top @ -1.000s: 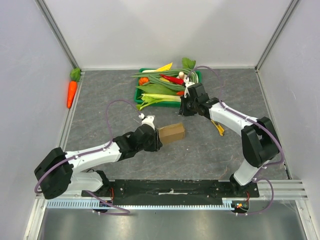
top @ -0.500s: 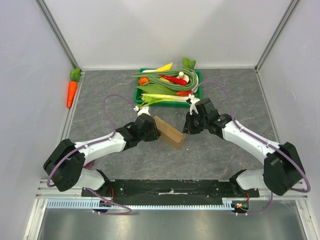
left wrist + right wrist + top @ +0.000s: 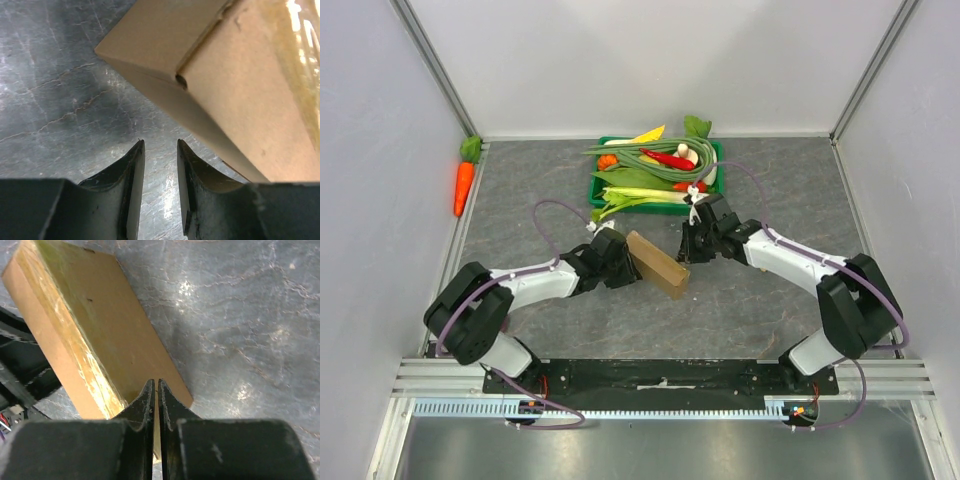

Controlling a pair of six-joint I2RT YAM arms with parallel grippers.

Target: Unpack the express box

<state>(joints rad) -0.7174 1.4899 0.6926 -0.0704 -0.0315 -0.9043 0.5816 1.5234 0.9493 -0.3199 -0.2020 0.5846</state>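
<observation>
Just beside L tool (image 3: 159,143): express box (image 3: 240,95)

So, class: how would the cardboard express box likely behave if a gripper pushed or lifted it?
The express box looks stiff: its edges are crisp. Flat-sided, it should slide rather than roll. Its glossy tape strip may be slippery to grip.

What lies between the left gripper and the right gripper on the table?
Only the brown cardboard box lies between the left gripper and the right gripper. The top view shows this.
</observation>
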